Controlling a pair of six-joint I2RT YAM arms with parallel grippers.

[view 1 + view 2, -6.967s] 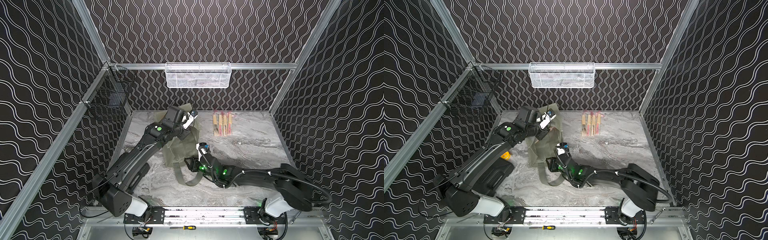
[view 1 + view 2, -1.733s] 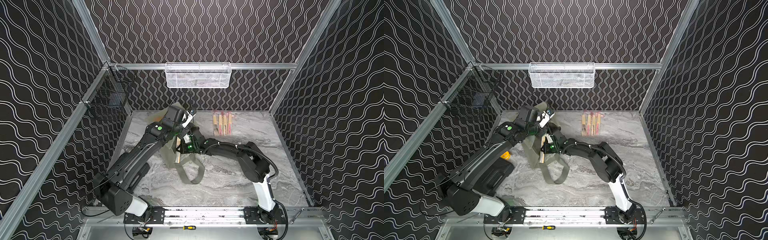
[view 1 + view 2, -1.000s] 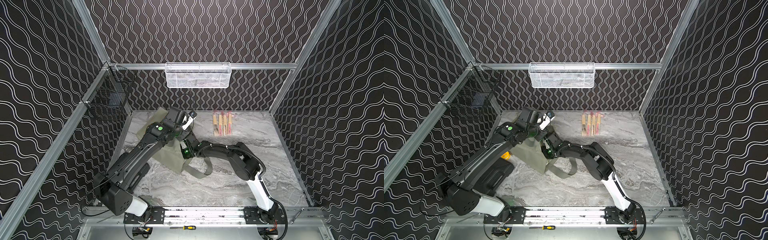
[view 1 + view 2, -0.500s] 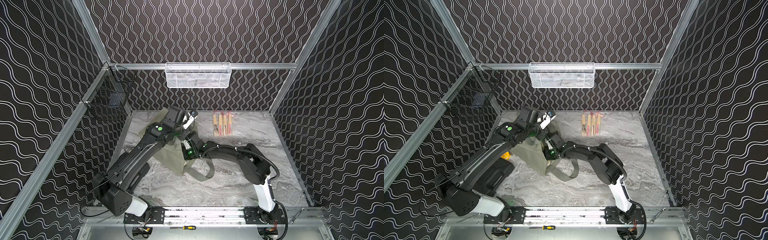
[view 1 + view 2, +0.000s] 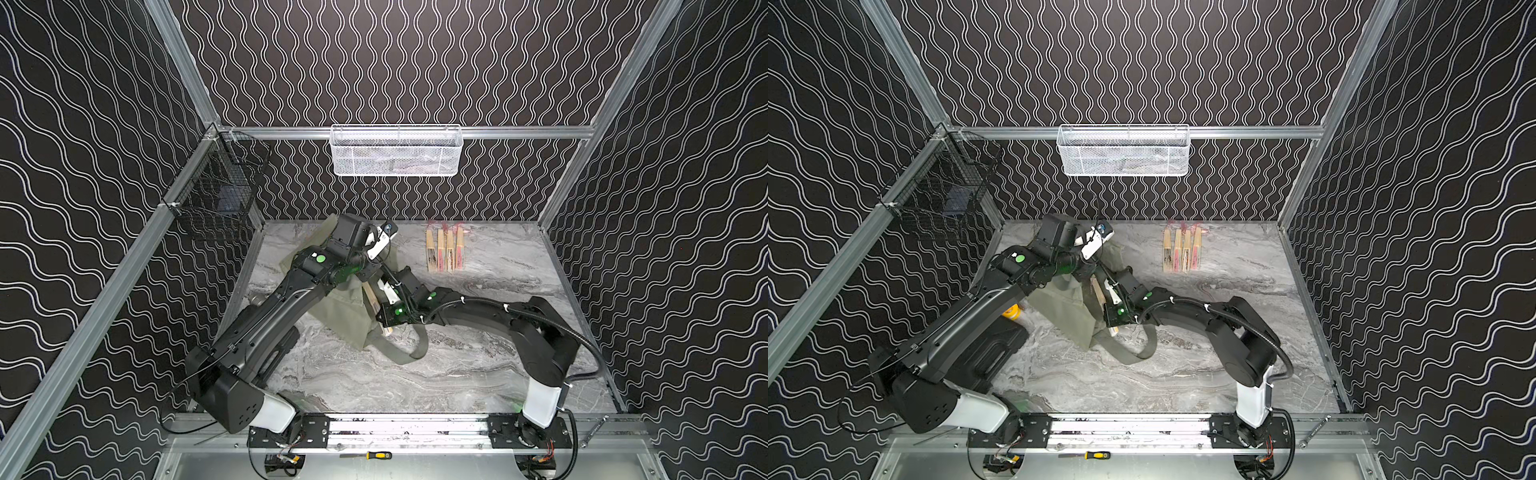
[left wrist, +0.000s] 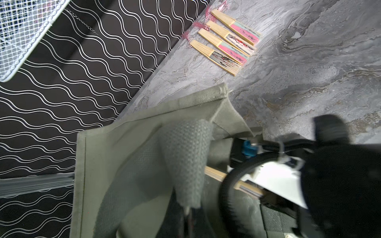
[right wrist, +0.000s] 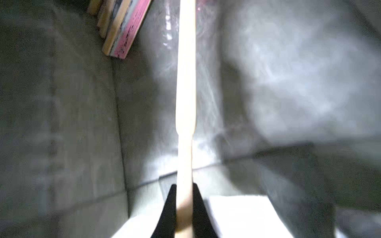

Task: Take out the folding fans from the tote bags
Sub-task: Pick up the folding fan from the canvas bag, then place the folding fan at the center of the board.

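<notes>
The grey-green tote bag [image 5: 345, 307] [image 5: 1067, 309] lies slumped at the table's left rear, mouth toward the right. My left gripper [image 6: 188, 212] is shut on the tote's strap [image 6: 185, 154], holding the mouth up. At the mouth, my right gripper [image 7: 184, 185] is shut on one light-wood folding fan [image 7: 185, 92] [image 5: 376, 305] [image 5: 1099, 293], which points into the bag. More fans [image 7: 121, 31] lie deeper inside. Several fans [image 5: 444, 251] [image 5: 1181, 251] [image 6: 226, 43] lie in a row on the table at the back.
A white mesh basket [image 5: 395, 151] hangs on the back rail and a black wire basket [image 5: 216, 195] on the left rail. A yellow object [image 5: 1011, 311] lies beside the left arm. The tote's second strap [image 5: 399, 353] loops across the table. A screwdriver [image 5: 368, 456] rests on the front frame.
My right gripper has shut on a fan at the bag's mouth and its arm has drawn back rightward. The left gripper keeps its hold on the strap.
</notes>
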